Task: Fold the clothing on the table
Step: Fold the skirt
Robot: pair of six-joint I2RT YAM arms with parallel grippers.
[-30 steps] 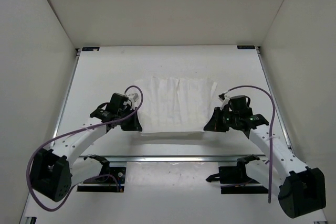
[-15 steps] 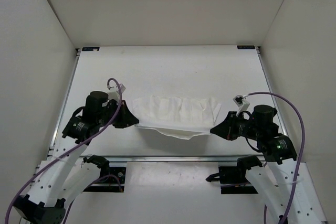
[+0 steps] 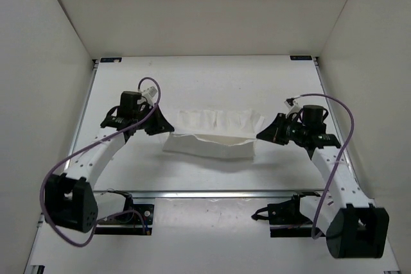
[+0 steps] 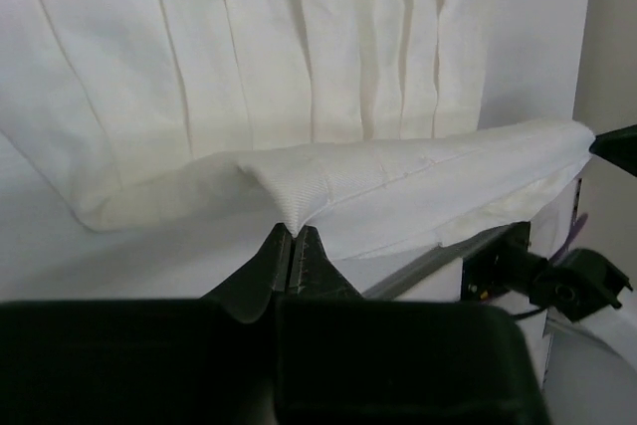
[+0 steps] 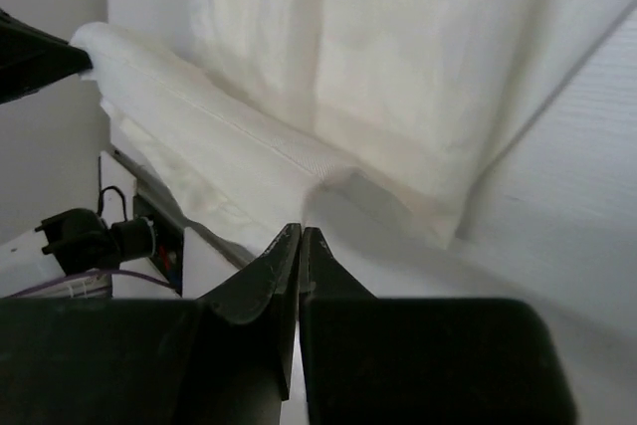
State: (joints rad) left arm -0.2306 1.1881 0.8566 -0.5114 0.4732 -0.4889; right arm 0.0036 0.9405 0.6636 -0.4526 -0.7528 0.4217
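Where clothing (image 3: 215,134) lies: table (image 3: 212,81) middle, near edge raised.
Left gripper (image 4: 292,236): clamped on left corner.
Right gripper (image 5: 300,236): clamped on right corner.

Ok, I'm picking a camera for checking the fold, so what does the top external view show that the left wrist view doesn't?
Only top external: the table in outline with its black corner brackets, both arms, and the clothing from end to end, with the left gripper and right gripper at opposite ends. Only left wrist: the pinch up close, the left fingers shut on a peak of the clothing's folded edge. Both: the white clothing, its held edge stretched across above the creased layer lying flat.
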